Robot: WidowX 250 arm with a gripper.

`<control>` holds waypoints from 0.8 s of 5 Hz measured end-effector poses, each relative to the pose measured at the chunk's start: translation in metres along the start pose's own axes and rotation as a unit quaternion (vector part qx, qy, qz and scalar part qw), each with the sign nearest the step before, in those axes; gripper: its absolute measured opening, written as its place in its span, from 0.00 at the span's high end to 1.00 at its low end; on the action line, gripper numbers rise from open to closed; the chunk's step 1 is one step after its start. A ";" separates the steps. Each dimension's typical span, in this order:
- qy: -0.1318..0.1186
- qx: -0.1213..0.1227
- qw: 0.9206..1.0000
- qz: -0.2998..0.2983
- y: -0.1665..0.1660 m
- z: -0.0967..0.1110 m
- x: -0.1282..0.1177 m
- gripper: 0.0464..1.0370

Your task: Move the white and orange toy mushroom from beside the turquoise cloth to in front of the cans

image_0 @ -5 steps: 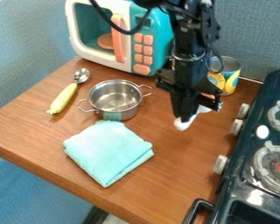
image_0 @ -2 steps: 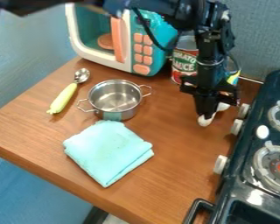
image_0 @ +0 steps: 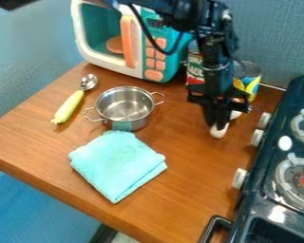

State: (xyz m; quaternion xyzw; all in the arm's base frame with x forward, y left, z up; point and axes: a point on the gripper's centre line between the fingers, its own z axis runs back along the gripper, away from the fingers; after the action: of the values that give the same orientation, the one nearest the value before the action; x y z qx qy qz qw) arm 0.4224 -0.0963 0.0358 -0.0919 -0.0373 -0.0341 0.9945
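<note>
Right of the small, two-handled silver metal pot (image_0: 125, 105), the black two-finger gripper (image_0: 216, 124) is closed on a small, smooth white object (image_0: 218, 132) — with a folded, turquoise cloth towel (image_0: 118, 165) just in front of the pot.

Bright, mostly even light falls over my scene, though its source is out of sight. On the brown wooden surface (image_0: 180, 190), soft, faint shadows lie close beside the yellow-handled spoon (image_0: 69, 105) and under the toy microwave (image_0: 107, 66). Small white glints shine on the metal pot (image_0: 125, 105), and a sharp spot of glare sits on the dark, glossy stove (image_0: 263, 201). The folded cloth (image_0: 118, 165) looks pale and brightly lit. My black hand (image_0: 217, 124) loses detail in its darkness, against the bright white object (image_0: 218, 132) it holds. A dark shape at the upper left is blurred.
</note>
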 end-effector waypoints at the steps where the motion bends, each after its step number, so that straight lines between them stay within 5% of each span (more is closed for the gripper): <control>1: -0.024 -0.016 0.999 0.019 0.012 0.026 -0.012 0.45; 2: -0.078 -0.030 0.995 0.046 0.023 0.066 -0.019 0.14; 3: -0.086 -0.034 0.995 0.044 0.024 0.082 -0.032 0.03; 4: -0.041 0.057 0.997 0.035 0.047 0.101 -0.073 0.03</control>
State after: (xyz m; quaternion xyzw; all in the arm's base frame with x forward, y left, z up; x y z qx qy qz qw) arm 0.3462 -0.0266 0.1204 -0.0379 -0.0767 0.0071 0.9963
